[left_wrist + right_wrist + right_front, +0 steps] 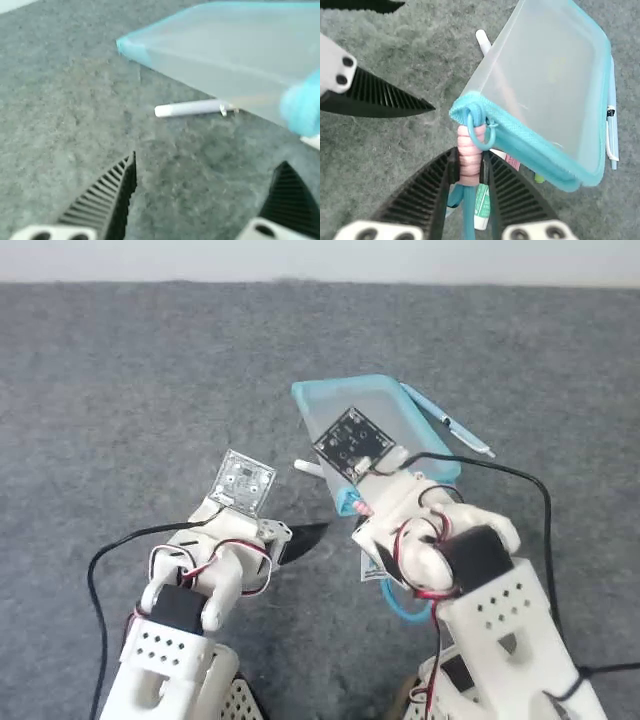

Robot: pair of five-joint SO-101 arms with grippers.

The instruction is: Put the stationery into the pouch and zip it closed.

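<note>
The translucent pouch (365, 420) with blue edging is held up off the grey carpet at its near end, one corner toward the arms. My right gripper (469, 154) is shut on a pink ridged zip pull (470, 150) at the pouch's (550, 85) near corner, where a blue zip loop (479, 131) hangs across the pull. A white pen (192, 107) lies on the carpet beside the pouch (225, 45), partly under its edge. My left gripper (200, 200) is open and holds nothing, a short way from the white pen. A light blue pen (450, 420) lies along the pouch's far side.
A green-and-white tube (481, 204) and a blue cord (465, 215) show below the right gripper's fingers. The left gripper's black finger (380, 95) is close beside the pouch corner. Grey carpet (120, 390) covers the table; a black cable (530, 490) runs along the right arm.
</note>
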